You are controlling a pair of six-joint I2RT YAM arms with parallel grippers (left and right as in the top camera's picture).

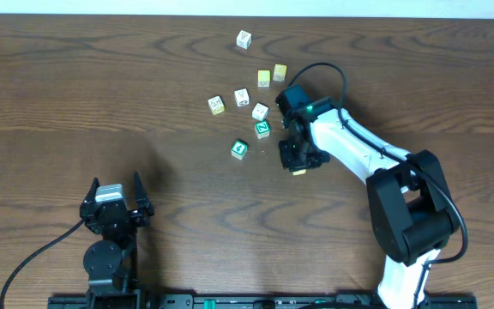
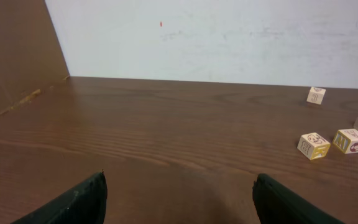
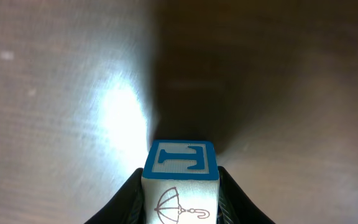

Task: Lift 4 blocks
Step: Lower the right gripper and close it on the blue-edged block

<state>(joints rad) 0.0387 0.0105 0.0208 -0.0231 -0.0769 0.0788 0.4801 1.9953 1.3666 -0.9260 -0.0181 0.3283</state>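
Gaping at seven o'clock of the bench [image 1: 75, 94], the left hand [image 1: 115, 184] holds nothing, while mid-bench the right hand [image 1: 298, 163] is clamped on the blue block [image 3: 180, 163], with the green block [image 1: 239, 148] just at its nine o'clock, the N block [image 1: 262, 129] at ten, and the cream block [image 1: 217, 105] farther out toward ten.
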